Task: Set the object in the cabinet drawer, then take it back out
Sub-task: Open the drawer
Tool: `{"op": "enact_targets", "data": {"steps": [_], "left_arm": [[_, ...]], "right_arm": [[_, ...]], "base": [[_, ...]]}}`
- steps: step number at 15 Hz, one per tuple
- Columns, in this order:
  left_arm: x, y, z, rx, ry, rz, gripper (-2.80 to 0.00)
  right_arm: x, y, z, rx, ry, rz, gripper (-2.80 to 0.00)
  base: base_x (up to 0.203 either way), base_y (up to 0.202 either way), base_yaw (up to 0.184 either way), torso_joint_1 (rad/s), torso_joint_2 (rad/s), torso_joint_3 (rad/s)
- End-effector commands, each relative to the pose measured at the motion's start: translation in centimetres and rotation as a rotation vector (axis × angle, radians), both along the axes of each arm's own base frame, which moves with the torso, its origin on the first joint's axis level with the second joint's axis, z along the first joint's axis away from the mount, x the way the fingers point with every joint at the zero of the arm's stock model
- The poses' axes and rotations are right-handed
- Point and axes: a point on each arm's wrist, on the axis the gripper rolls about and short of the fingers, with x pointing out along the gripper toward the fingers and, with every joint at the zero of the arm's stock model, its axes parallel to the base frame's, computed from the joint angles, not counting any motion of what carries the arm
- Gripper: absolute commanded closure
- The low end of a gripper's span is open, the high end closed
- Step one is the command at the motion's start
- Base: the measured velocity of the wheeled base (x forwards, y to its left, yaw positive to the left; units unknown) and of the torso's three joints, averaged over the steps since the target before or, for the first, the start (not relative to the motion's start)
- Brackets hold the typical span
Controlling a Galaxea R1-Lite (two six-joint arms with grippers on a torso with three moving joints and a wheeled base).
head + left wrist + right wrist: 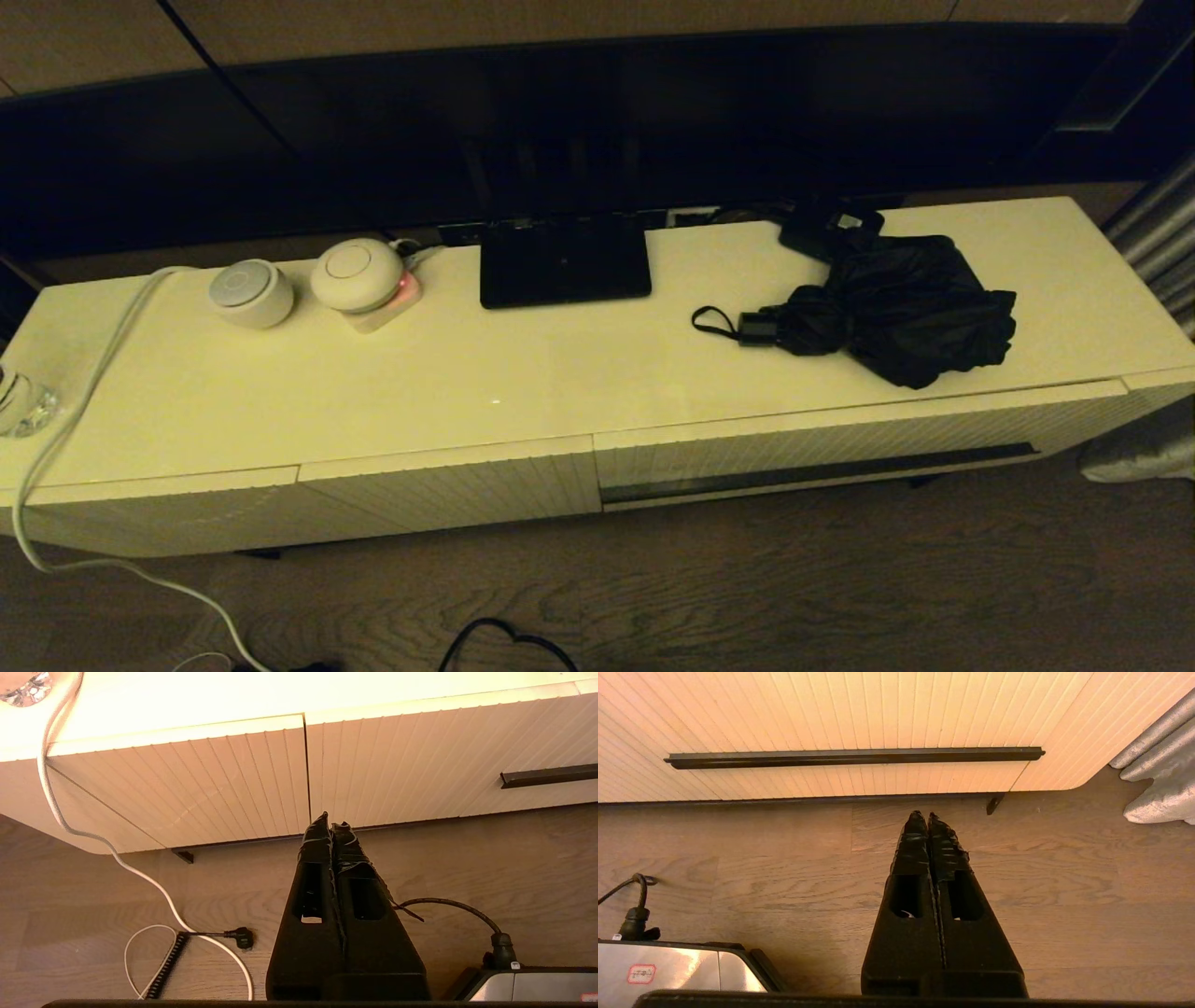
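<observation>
The black folding umbrella [896, 313] lies on top of the cream cabinet at the right, its short handle and thin wrist loop [714, 322] pointing left. Below it the wide ribbed drawer [840, 443] is closed, its long dark slot [822, 471] along the lower edge; the same slot [854, 757] shows in the right wrist view. Neither arm appears in the head view. My right gripper [928, 817] hangs shut and empty over the floor in front of that drawer. My left gripper [331, 820] is shut and empty, low before the seam between the two ribbed fronts.
On the cabinet top [467, 373] stand a flat black stand plate [564, 261], a small black box [831, 229], two round white devices [250, 291] [357, 273] and a glass [23, 403]. A white cable [56, 448] drops to the wooden floor. A curtain [1157, 784] hangs at the right.
</observation>
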Motion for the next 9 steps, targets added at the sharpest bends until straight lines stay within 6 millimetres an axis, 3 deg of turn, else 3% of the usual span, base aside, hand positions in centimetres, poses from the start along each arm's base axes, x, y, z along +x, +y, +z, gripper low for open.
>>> {"op": "enact_targets", "data": {"steps": [1,9], "left_arm": [[0.02,0.0,-0.08,0.0,0.003,0.001,0.0],[0.02,0.0,-0.08,0.0,0.003,0.001,0.0]], "right_arm": [[0.01,0.0,0.03,0.003,-0.002,0.001,0.0],[0.0,0.0,0.03,0.006,-0.003,0.001,0.0]], "base": [[0.0,0.0,0.0,0.0,0.0,0.0],[0.0,0.0,0.0,0.0,0.0,0.0]]}}
